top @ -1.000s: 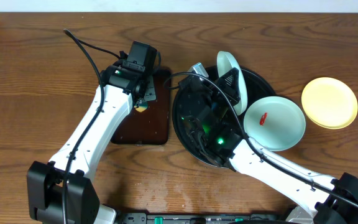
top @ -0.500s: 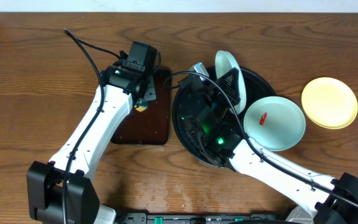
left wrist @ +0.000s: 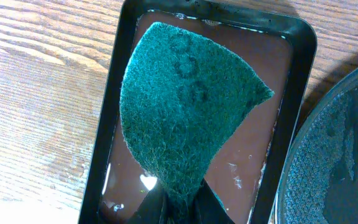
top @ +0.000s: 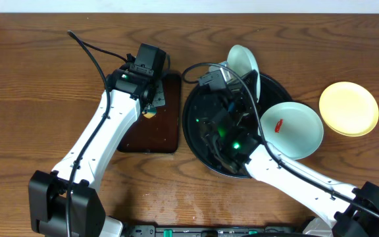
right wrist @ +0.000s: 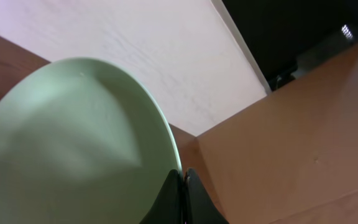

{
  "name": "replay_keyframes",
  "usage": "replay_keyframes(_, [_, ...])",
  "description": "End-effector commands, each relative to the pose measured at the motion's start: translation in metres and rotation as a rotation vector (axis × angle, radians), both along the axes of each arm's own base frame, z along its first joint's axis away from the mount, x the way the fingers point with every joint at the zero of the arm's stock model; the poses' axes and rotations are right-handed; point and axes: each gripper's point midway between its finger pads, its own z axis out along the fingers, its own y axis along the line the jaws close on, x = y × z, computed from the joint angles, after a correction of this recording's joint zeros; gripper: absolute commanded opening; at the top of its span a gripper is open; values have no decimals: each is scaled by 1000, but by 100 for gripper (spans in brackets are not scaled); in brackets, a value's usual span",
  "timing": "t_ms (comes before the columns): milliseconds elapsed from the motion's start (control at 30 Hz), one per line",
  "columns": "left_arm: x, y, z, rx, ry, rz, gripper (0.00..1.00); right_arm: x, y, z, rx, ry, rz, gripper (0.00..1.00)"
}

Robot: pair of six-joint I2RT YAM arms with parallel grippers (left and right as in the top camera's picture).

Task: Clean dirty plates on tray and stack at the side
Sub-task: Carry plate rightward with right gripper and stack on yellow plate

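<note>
Right gripper [right wrist: 183, 178] clamped on tilted mint plate [right wrist: 73, 143] at tray [top: 192, 131] rim; left gripper [left wrist: 178, 202] pinching green pad [left wrist: 185, 106].

No legible text, label, brand or number in any view; faint pressed figure-like marks on green fibrous scouring pad [left wrist: 185, 106]; too indistinct to read

The brown wood-grain worktop [top: 38, 79] carries a dark brown rectangular tray [top: 158, 131] left of centre, with a round black tray [top: 188, 128] just beside it. A pale yellow plate [top: 349, 108] lies flat on bare wood at the right. A red-smeared mint plate [top: 298, 135] overlaps the black tray's right rim.
</note>
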Motion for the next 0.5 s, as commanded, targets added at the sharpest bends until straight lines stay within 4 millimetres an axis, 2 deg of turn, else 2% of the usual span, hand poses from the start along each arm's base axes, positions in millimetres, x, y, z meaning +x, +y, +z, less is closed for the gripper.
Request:
replay_keyframes(0, [-1,1,5,-3,-12,-3,8,5,-11,7,87,-46,-14,1])
replay_keyframes(100, [-1,1,5,-4,-12,-3,8,12,-16,3,100,-34,-9,1])
replay_keyframes(267, [-1,1,5,-4,-12,-4,8,25,-24,-7,221,-50,10,1])
replay_keyframes(467, [-1,1,4,-3,-10,-3,8,43,-23,-56,507,81,110,1])
